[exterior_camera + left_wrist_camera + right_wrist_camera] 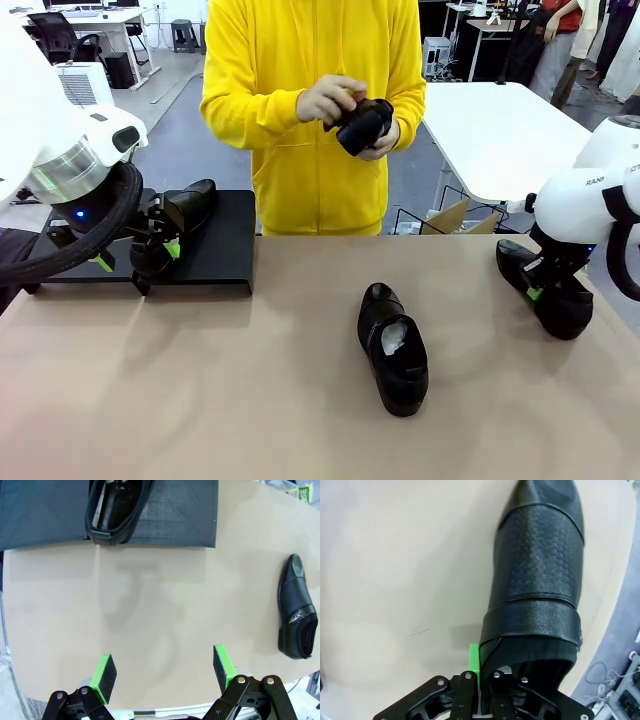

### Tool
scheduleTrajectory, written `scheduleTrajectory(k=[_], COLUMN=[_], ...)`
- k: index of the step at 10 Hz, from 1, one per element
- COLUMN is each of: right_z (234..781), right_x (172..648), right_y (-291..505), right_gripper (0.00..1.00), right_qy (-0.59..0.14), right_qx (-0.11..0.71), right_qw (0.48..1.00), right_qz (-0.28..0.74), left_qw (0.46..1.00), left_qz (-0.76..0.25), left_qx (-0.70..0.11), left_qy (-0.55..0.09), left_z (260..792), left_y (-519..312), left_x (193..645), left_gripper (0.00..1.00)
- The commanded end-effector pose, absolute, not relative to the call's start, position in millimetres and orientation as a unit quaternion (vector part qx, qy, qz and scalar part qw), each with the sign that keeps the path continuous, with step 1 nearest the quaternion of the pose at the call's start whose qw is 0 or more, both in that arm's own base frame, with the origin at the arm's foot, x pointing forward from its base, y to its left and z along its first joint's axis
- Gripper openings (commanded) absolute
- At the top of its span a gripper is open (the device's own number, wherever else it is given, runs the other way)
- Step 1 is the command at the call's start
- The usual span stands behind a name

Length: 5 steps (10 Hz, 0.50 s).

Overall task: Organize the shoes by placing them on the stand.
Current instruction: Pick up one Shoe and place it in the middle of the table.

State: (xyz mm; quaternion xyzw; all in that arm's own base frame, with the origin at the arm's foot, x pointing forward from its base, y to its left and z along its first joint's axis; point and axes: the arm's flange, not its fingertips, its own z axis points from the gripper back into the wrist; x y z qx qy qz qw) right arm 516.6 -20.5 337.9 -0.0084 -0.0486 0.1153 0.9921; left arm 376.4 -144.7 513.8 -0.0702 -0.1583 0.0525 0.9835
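the left hand (152, 260) hangs released at the left of the frame, its green pads (104, 675) spread wide over bare tabletop (150, 605), near the front edge of the stand (225, 250). the first shoe (190, 205) sits on the stand's right part. at the right edge, the right hand (540, 285) is clenched on the heel rim of the right shoe (537, 580), which rests on the tabletop. the middle shoe (393, 347) lies lower centre, well apart from both. the person (300, 60) at top centre holds the fourth shoe (362, 125).

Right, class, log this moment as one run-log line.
left gripper: open | right gripper: shut on right-edge shoe | stand: one shoe | middle shoe: on table | fourth shoe: person's hands
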Motion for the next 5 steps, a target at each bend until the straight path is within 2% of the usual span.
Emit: scheduleTrajectory(k=[1,5], right_z=[335.1,338.6], right_x=[515.9,514.4], right_y=[-19.2,-27.5], right_gripper=[0.0,0.0], right_qy=[-0.043,0.005], right_qx=[-0.022,-0.002], right_qw=[0.994,0.998], right_qz=[0.099,0.065], left_qw=[0.983,0.983], left_qz=[0.054,0.054], left_qx=[-0.079,-0.079], left_qy=[-0.154,-0.154], left_z=[513.4,513.4], left_y=[-144.0,-144.0], left_x=[376.0,376.0], left_gripper=[1.0,1.0])
